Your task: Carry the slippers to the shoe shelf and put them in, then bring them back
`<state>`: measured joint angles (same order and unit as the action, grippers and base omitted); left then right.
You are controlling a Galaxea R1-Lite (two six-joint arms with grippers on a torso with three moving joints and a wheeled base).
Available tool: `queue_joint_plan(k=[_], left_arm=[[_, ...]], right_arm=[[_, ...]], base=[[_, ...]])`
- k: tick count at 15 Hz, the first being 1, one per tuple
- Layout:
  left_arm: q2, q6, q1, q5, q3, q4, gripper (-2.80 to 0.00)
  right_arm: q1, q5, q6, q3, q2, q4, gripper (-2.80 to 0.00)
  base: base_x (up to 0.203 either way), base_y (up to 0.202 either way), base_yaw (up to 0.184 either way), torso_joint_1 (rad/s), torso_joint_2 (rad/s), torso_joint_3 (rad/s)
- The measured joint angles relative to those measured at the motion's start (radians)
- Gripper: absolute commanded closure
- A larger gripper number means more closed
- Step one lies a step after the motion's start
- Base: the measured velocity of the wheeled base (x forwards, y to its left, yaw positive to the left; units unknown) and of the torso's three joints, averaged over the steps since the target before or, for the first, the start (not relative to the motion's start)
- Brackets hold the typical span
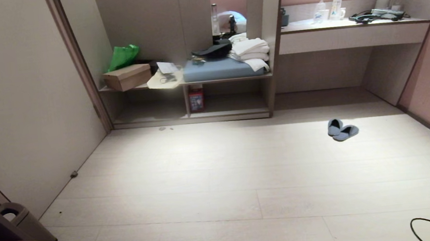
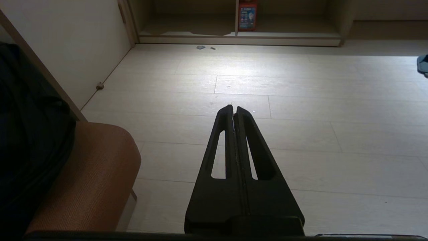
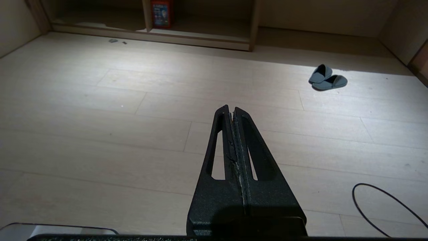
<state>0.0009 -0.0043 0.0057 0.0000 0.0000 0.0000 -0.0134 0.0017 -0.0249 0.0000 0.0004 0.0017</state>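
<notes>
Slippers [image 1: 342,130] are seen side by side on the floor, well apart from the shoe shelf [image 1: 229,105], probably touching; left gripper [image 2: 233,107] and right gripper [image 3: 231,107] are pressed together, empty, so the base should be driven close and squared up before jaws are spread.

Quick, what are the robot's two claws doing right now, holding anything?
Left gripper: fingers closed, holding nothing, above bare floor.
Right gripper: fingers closed, holding nothing; the slippers lie on the floor ahead.
</notes>
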Motion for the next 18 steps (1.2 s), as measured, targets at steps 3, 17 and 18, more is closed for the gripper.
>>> queue_joint_plan(k=[3, 17, 18], left_arm=[[0.000, 0.000, 0.000, 0.000, 0.000, 0.000, 0.00], [0.000, 0.001, 0.000, 0.000, -0.002, 0.003, 0.00], [0.000, 0.001, 0.000, 0.000, -0.002, 0.003, 0.00]], right_arm=[[0.000, 0.000, 0.003, 0.000, 0.000, 0.000, 0.00], [0.000, -0.003, 0.013, 0.000, 0.000, 0.000, 0.00], [0.000, -0.003, 0.013, 0.000, 0.000, 0.000, 0.00]], base=[[0.000, 0.000, 0.000, 0.000, 0.00, 0.000], [0.000, 0.000, 0.000, 0.000, 0.00, 0.000], [0.000, 0.000, 0.000, 0.000, 0.00, 0.000]])
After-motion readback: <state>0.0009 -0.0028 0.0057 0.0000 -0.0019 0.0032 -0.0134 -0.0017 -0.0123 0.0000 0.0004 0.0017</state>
